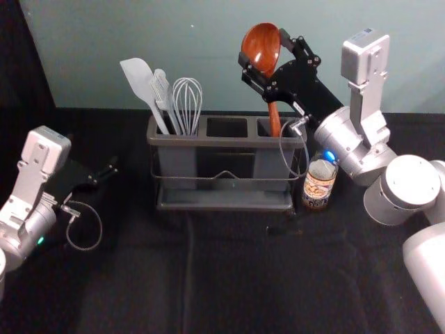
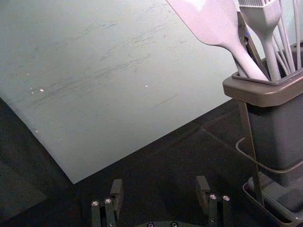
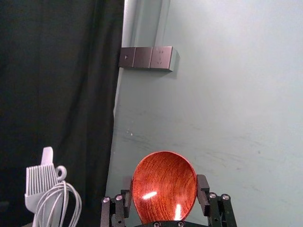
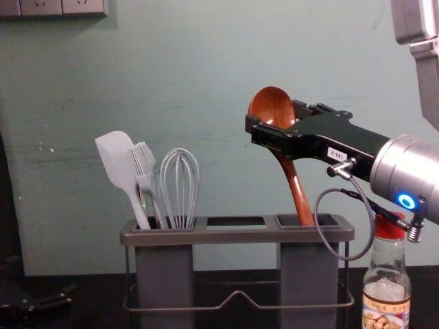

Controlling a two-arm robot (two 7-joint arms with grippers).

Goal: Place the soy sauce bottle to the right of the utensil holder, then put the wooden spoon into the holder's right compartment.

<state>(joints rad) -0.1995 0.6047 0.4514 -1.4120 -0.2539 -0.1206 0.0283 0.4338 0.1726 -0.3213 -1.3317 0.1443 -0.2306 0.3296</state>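
Clearly, the right gripper (image 1: 263, 45) pinches the wooden spoon (image 3: 164, 187) by its bowl (image 4: 271, 105), handle (image 4: 295, 186) slanting down into the right compartment (image 4: 309, 277). The left gripper (image 2: 159, 181) hangs open, well leftward.

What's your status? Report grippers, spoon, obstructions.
Right gripper holding wooden spoon by the bowl, handle down in right compartment of utensil holder. Left gripper open, left of holder. Soy sauce bottle upright, right of holder. Nothing seen in the way.

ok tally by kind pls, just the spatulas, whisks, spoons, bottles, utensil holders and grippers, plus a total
Spatula: 1
Whisk: 1
Wooden spoon: 1
Soy sauce bottle: 1
Utensil holder: 1
Left gripper and right gripper: 2
Total: 7
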